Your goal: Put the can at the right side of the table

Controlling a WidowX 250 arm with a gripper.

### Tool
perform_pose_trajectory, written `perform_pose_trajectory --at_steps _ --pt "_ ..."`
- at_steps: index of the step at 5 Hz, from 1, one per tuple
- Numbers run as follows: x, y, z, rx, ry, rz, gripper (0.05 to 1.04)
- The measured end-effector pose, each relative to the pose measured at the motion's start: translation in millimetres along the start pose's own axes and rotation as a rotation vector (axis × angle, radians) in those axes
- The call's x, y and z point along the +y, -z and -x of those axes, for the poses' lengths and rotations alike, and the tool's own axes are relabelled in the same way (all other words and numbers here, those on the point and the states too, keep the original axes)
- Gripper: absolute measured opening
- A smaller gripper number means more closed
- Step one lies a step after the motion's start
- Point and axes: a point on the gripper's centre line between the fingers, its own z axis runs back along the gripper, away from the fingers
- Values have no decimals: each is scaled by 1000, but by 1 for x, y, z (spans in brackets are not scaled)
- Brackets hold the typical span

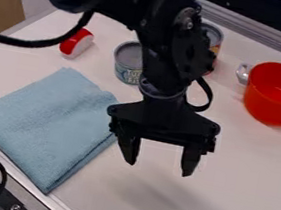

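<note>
My gripper (159, 168) hangs over the middle of the white table, its two fingers wide apart and nothing between them. Behind the arm, left of it, a grey-blue can (128, 63) stands upright, its right edge partly hidden by the arm. Another can (212, 35) stands farther back on the arm's right side, partly covered by it. Both cans are behind the gripper, and it touches neither.
A folded blue cloth (49, 122) lies on the left of the table (250, 196). A red pot (278, 94) with metal handles stands at the right rear. A red and white object (77, 44) lies at the back left. A metal rail runs along the rear edge.
</note>
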Motion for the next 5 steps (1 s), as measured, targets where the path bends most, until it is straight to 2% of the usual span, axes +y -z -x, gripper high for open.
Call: perform_pose_trajectory --at_steps 1,2,3,4,5 --pt "2 4 3 16 4 -12 997" --pt "1 15 -15 50 19 -11 997" --pt "6 10 -48 -15 -54 -14 998" --pt "13 1 -80 -45 -74 -59 998" --pt "17 -9 -115 -105 4 -124 998"
